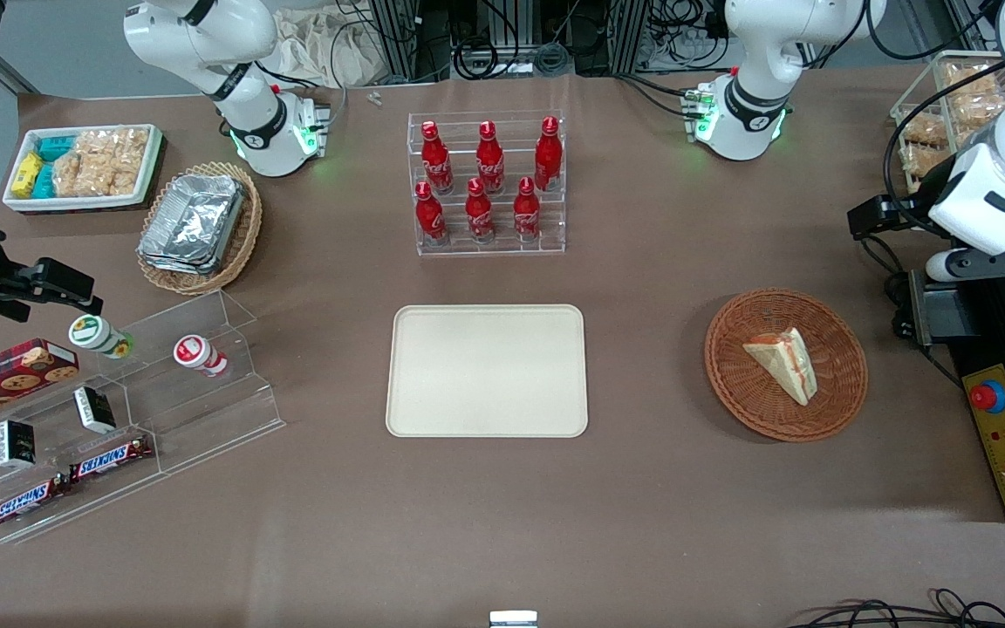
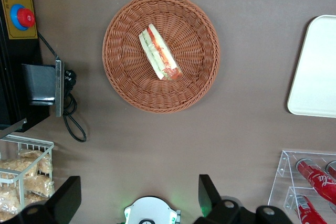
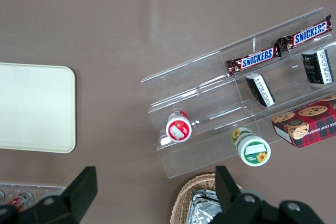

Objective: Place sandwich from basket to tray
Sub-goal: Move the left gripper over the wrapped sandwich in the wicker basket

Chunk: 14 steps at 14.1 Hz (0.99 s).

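Reddish-brown wicker basket [image 1: 786, 365] sits toward the working arm's end of the bench, with the wrapped sandwich [image 1: 783, 361] lying inside it. Between basket and parked arm's end lies the cream tray [image 1: 487, 370], bare, mid-bench. High over the working arm's edge, the left gripper [image 2: 137, 199] hangs with fingers [image 2: 67, 196] spread wide, holding nothing.

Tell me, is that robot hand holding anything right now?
No. The gripper is open and empty, hanging above the table. The sandwich lies untouched in the basket, and the tray is bare.
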{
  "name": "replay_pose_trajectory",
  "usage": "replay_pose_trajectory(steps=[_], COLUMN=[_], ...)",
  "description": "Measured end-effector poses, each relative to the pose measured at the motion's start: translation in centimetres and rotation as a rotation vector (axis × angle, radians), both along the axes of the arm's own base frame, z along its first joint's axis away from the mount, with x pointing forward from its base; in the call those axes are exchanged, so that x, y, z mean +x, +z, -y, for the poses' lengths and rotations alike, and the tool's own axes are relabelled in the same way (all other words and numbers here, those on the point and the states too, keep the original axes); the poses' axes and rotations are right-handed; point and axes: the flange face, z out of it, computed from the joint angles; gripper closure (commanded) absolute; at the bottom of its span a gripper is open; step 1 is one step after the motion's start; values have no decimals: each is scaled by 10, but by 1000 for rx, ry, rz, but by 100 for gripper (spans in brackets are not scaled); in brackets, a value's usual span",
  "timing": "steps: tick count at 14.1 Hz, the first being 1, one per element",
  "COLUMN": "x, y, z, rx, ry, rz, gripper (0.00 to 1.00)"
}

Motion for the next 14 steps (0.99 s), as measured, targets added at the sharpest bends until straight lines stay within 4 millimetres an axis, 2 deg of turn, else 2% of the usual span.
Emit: replay_pose_trajectory(steps=[3,7,14], x=[4,13,9], y=[-12,-75,-147], z=[-3,-10,-11], rx=[-31,-43,-46], ry=[16,33,37], rz=[7,41,80], gripper=[0,0,0])
